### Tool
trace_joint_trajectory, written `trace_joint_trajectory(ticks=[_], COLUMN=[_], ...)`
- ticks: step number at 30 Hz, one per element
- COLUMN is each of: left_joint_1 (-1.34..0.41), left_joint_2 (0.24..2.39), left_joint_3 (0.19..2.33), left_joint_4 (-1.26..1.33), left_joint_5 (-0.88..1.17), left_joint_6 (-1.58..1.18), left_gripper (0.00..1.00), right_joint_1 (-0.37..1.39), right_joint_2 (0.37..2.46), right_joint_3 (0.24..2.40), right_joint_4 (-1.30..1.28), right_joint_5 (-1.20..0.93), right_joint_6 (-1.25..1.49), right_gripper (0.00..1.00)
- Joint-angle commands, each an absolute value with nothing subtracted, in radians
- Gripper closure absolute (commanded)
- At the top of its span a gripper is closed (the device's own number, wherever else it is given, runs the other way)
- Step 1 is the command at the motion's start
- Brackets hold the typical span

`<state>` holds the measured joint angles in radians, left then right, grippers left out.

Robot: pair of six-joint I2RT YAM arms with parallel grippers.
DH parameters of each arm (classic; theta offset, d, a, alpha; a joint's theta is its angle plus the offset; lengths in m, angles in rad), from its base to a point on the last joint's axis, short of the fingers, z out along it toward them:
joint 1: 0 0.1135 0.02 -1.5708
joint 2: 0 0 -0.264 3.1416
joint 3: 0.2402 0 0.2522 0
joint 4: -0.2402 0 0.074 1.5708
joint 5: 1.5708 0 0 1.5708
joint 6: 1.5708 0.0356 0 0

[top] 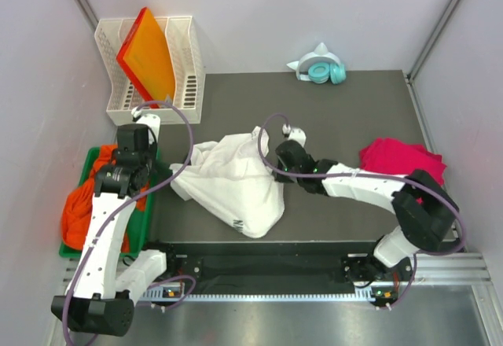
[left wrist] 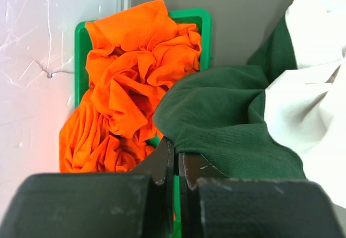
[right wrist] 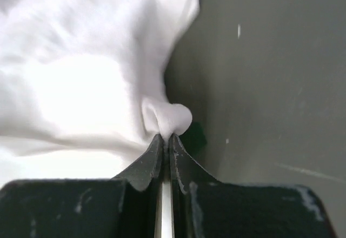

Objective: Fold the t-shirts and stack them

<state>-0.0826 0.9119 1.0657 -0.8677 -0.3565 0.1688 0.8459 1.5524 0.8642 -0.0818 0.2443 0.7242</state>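
Note:
A crumpled white t-shirt (top: 236, 179) lies mid-table. My right gripper (top: 275, 157) is at its right edge; in the right wrist view the gripper (right wrist: 167, 136) is shut on a small fold of the white t-shirt (right wrist: 92, 75). My left gripper (top: 149, 182) sits at the shirt's left edge, beside the tray. Seen from the left wrist, that gripper (left wrist: 175, 147) is shut on the edge of a dark green sleeve of the white t-shirt (left wrist: 313, 86). An orange t-shirt (left wrist: 130, 81) is bunched in the green tray (left wrist: 81, 48). A magenta t-shirt (top: 401, 159) lies at the right.
A white wire basket (top: 189, 55) holding an orange folder (top: 148, 55) stands at the back left. Teal headphones (top: 321, 69) rest at the table's back edge. The green tray (top: 90, 161) with the orange t-shirt (top: 78, 212) hugs the left wall.

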Motion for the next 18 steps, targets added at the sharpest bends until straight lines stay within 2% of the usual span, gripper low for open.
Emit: trace_joint_trajectory(ticks=[1, 5, 14, 18], left_joint_1=[-0.077, -0.077, -0.077, -0.077], left_joint_2=[0.905, 0.926, 0.986, 1.04], left_joint_3=[1.146, 1.219, 1.351, 1.503], left_joint_4=[-0.822, -0.816, -0.762, -0.736], left_joint_5=[-0.321, -0.29, -0.275, -0.288], left_joint_6=[0.138, 0.123, 0.118, 0.129], left_gripper=[1.0, 1.0, 1.0, 1.0], right_joint_1=[0.838, 0.812, 0.793, 0.779], right_joint_2=[1.387, 1.329, 1.243, 1.2], right_joint_3=[1.116, 1.316, 1.471, 1.571], right_joint_4=[-0.27, -0.383, -0.52, -0.535], right_joint_5=[0.451, 0.538, 0.718, 0.767], right_joint_6=[0.531, 0.427, 0.265, 0.189], right_gripper=[0.99, 0.98, 1.0, 1.0])
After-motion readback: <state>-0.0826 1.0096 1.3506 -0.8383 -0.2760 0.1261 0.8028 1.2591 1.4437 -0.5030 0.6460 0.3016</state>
